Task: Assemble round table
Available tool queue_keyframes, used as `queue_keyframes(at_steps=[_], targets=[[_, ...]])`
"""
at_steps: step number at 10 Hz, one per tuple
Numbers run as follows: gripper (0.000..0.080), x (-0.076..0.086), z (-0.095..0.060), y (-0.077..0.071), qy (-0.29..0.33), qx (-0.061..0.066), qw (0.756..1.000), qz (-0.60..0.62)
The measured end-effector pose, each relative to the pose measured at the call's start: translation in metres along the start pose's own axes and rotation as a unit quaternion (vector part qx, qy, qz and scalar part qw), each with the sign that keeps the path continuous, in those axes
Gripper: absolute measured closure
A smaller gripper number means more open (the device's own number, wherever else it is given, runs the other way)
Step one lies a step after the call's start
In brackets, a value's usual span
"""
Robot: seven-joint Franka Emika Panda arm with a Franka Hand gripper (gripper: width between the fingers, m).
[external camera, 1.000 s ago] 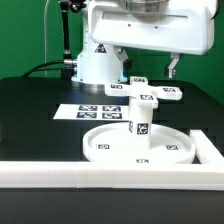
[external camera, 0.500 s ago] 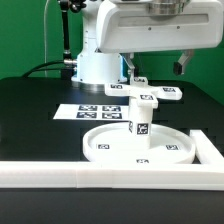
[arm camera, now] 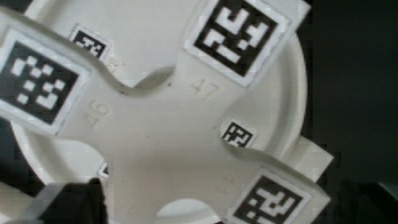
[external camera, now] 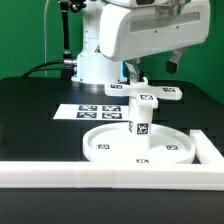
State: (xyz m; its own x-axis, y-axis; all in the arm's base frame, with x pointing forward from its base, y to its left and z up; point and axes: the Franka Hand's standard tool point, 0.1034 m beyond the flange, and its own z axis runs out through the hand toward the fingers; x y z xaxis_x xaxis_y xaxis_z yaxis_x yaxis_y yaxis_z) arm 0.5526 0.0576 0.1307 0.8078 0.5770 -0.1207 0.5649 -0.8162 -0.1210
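The large round disc [external camera: 140, 146] lies flat near the table's front. The short leg [external camera: 141, 121] stands upright at its centre, with the flat cross-shaped base [external camera: 152, 96] on top of it. My gripper [external camera: 155, 67] hangs just above the cross base, open and holding nothing, with one finger [external camera: 133, 72] at the exterior view's left and the other at its right. In the wrist view the cross base [arm camera: 169, 120] with its tags fills the picture, the disc [arm camera: 285, 70] shows beneath it, and my gripper [arm camera: 205, 205] straddles it, a dark fingertip [arm camera: 50, 200] at each lower corner of the picture.
The marker board [external camera: 98, 111] lies behind the disc at the exterior view's left. A long white rail [external camera: 90, 171] runs along the table's front edge and turns back at the exterior view's right [external camera: 208, 148]. The robot's base [external camera: 95, 62] stands behind.
The hand has turned about its own axis above the cross base and shifted slightly to the exterior view's right. The disc, leg and cross base have not moved.
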Motion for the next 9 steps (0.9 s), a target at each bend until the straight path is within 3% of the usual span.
queue_keyframes(at_steps=[6,9], targets=[[0.0151,-0.006,0.016,0.016,-0.001,0.004,0.999,-0.035],[0.0151,-0.007,0.02,0.017,-0.003,0.006,1.0,-0.03]])
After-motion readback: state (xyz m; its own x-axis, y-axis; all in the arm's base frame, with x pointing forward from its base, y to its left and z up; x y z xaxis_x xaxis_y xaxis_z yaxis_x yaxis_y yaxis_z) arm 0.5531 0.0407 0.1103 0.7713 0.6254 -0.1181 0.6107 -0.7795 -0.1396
